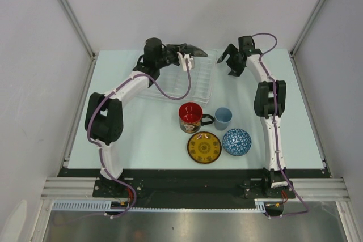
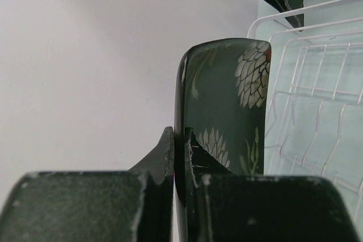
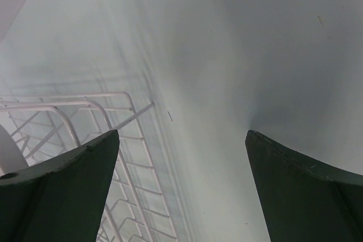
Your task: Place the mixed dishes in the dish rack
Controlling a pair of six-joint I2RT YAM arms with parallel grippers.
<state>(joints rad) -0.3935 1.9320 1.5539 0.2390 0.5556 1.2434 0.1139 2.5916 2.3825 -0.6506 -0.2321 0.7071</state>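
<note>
Pale table [image 1: 147,134], 12 o'clock: left gripper [image 2: 180,150] pinches black floral plate [image 2: 227,94] on edge over dish rack [image 1: 195,86], right gripper [image 3: 181,168] spread empty at 1 o'clock; next move calls for lowering plate into a slot

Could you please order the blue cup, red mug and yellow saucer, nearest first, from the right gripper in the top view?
1. Blue cup, nearest the right gripper, centre-right.
2. Red mug, left of the cup.
3. Yellow saucer, by the near edge.
</note>
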